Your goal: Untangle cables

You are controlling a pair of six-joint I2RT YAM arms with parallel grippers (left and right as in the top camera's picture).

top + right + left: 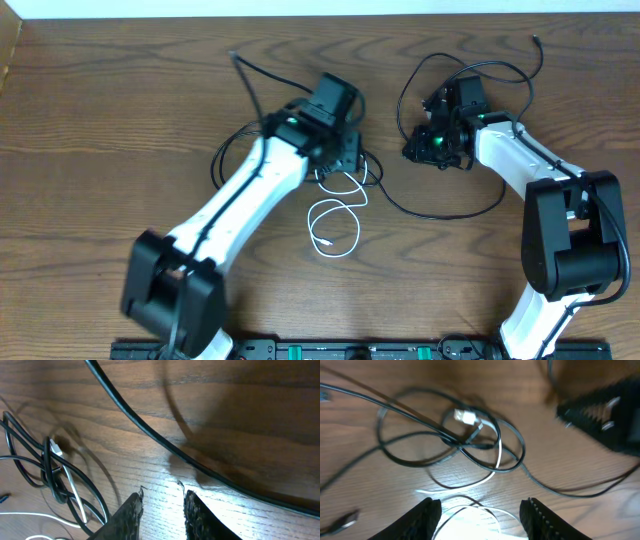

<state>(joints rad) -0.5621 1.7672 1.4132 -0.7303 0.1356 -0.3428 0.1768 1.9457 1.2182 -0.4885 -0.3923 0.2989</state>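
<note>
Closest in the left wrist view, the left gripper (481,504) stands with its fingers spread wide and nothing between them. A bright loop of the white cord (498,455) lies on the wood just beyond the tips, at the bottom centre of the frame. In the right wrist view, the right gripper (161,495) shows a narrower gap between its fingers, also empty. It hovers low over bare wood, with a run of the black cord (440,214) crossing diagonally just beyond it.

Further up the left wrist view, at centre, sits the tangle (464,442). Several black loops cross over each other there, with the white cord threaded through them and its pale plug near the top of the crossing. The same knot shows at the left edge of the right wrist view. Overhead, the white cord trails out toward the lower centre in its own loose coil, while the black cord sweeps wide to the upper left and upper right. By my reading the job is partly done at most: the ends are spread out, but the two cords are not yet separated at the crossing and neither is held.

The table (100,150) is dark brown wood with a strong grain and nothing else on it that I can see. A pale strip, perhaps a wall (300,8), runs along the top edge of the overhead frame.
</note>
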